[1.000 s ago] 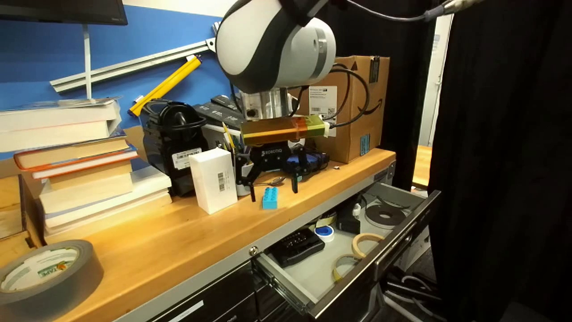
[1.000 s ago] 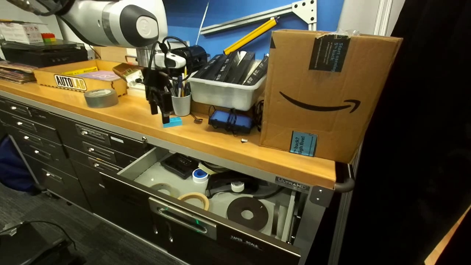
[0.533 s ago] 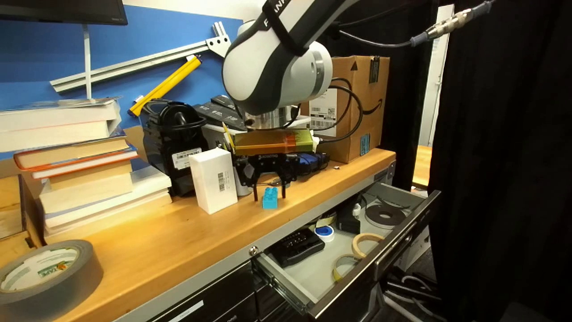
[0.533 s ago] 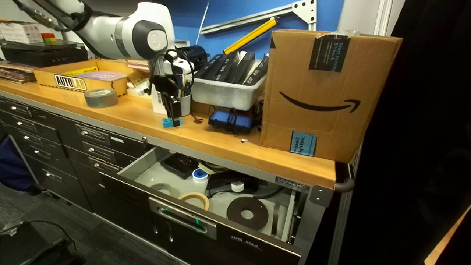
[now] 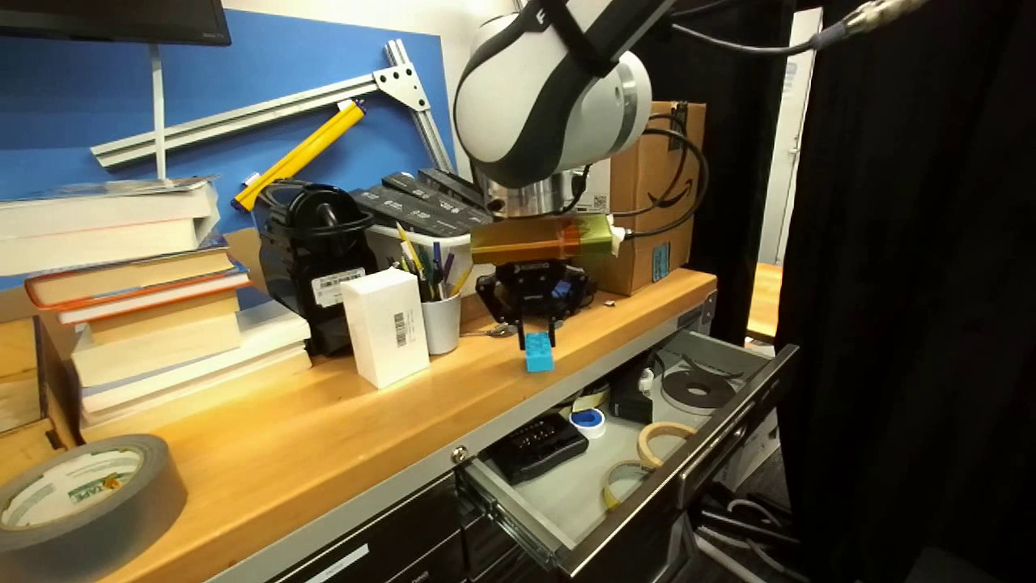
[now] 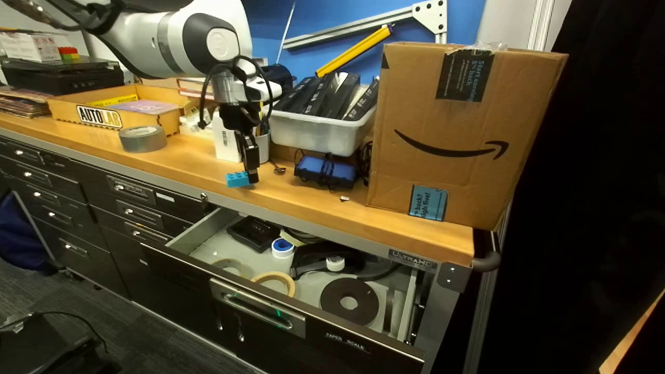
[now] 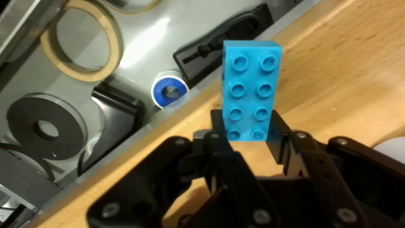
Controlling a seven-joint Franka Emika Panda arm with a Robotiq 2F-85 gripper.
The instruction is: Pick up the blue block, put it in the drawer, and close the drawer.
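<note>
While the drawer (image 5: pixel 558 490) stands pulled out below, the blue block (image 7: pixel 250 88) hangs in the gripper (image 7: pixel 246 126), over the front part of the table (image 6: pixel 311 195) and seemingly just clear of its top, and now comes the tricky part! Watch that off-centre hold: more than half the block juts beyond the grip, so a brush against the table's edge could well twist it or knock it loose. Let go too soon and it would likely drop on the table instead of inside; let go too high and it could bounce. Look at what lies in the drawer: a tan tape ring (image 7: pixel 115 47), a dark flat roll (image 7: pixel 23 123), a blue-and-white tape roll (image 7: pixel 159 92). Landing propped on one of those, the block might tip or snag as the drawer is pushed home, so bare drawer floor looks the better target. And the gripper? Set at the block's width and no further, pinching it by the long sides near one end, studs plain in the wrist view. It touches nothing else that shows in any view, and the grasp looks sound, though how firm can't be read.
</note>
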